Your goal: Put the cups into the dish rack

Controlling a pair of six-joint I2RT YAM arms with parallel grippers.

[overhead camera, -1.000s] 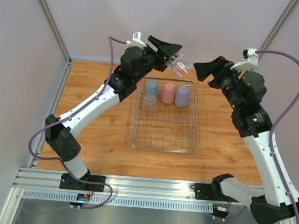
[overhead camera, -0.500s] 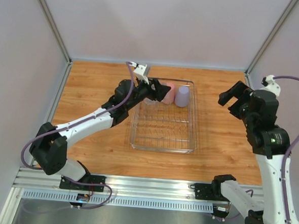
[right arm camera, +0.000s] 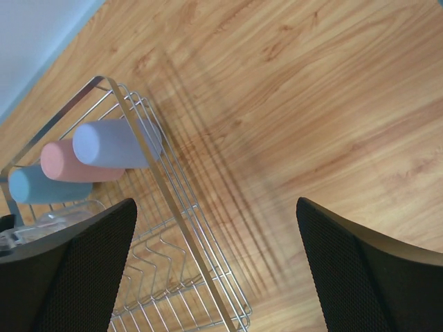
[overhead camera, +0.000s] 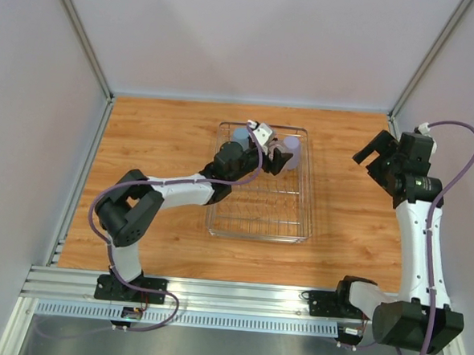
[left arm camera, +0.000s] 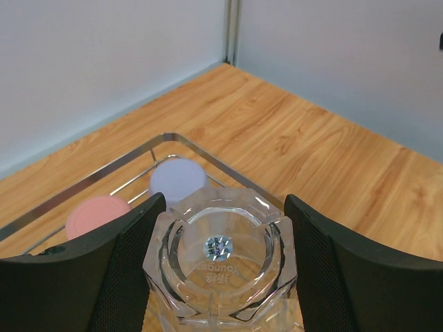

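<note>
1. The rectangular silver wire-mesh dish rack point(overhead camera: 260, 217) sits mid-table
2. The left gripper point(left arm camera: 220, 232) clamps a clear faceted tumbler point(left arm camera: 219, 266), base up for draining, over the rack's far end; the right gripper point(right arm camera: 216, 207) hangs wide open, empty, well aside
3. A blue plastic tumbler point(right arm camera: 34, 188), pink plastic tumbler point(right arm camera: 66, 162) and lavender plastic tumbler point(right arm camera: 114, 143) line its far wall, upturned

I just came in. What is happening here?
The left gripper holds a clear cup, bottom up, at the far end of the rack, beside the lavender cup. The pink cup and blue cup stand in the same row, also upside down. The right gripper is open and empty, off to the right of the rack. Whether the clear cup rests on the rack yet, I cannot tell.
</note>
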